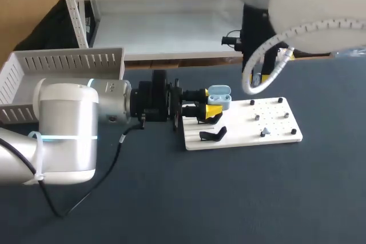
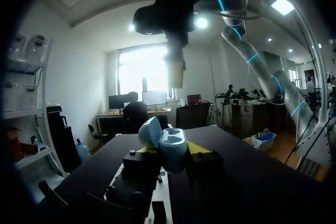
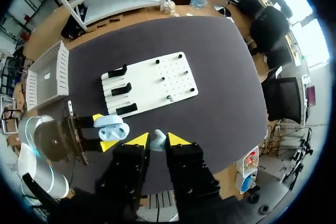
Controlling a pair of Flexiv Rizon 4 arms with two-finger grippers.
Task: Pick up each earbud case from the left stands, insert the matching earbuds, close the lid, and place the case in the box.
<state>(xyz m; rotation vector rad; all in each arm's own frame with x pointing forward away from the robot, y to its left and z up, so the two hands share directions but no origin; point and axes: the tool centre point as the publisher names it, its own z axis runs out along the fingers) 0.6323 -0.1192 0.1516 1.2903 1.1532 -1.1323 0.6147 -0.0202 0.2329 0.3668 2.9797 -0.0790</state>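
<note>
Clamping from two sides on the light blue, rounded plastic earbud case, the left gripper is holding it in the air with its yellow fingertips pressed against the smooth shell. The lid of the case is standing open, and the case is hanging above the left end of the flat white rectangular board. In the right wrist view, the right gripper is staying higher up, looking down on the table. Its two yellow tips are closed on one small light blue earbud, which is sitting between them, near the case but apart from it. I am counting one case, two earbuds and one board. On the left part of the board three black stands are lying in a row, and on the right part six small pegs are standing in pairs. Whether something is already lying inside the case, I cannot tell. One white plastic box with slotted walls is resting at the left side of the dark grey matte table, well apart from both grippers.
</note>
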